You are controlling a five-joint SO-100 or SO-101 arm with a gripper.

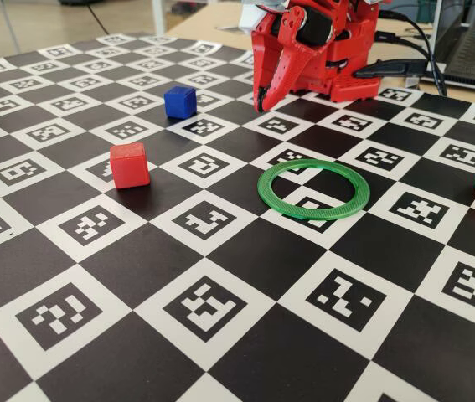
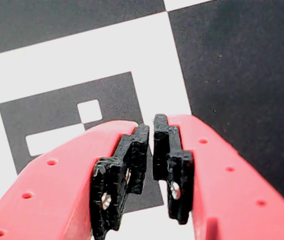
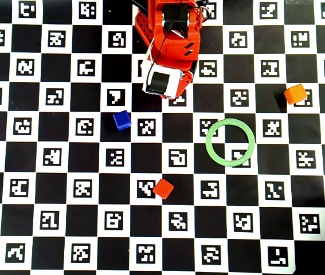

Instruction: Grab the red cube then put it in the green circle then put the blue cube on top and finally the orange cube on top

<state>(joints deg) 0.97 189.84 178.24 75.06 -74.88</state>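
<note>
Plainly, the green circle (image 3: 230, 142) encloses only the checkered board (image 3: 65, 172).

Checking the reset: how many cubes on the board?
3, all loose on the board. In the overhead view: blue cube left of centre, red cube below centre, orange cube at right. The ring is empty; none seem hidden.

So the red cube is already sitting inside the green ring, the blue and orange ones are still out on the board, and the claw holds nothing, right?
Not quite. The red cube is not inside the green ring; the overhead view shows it on the checkered board to the ring's lower left, and the ring is empty. The rest stands: the blue cube and orange cube lie apart, and the claw holds nothing.
</note>
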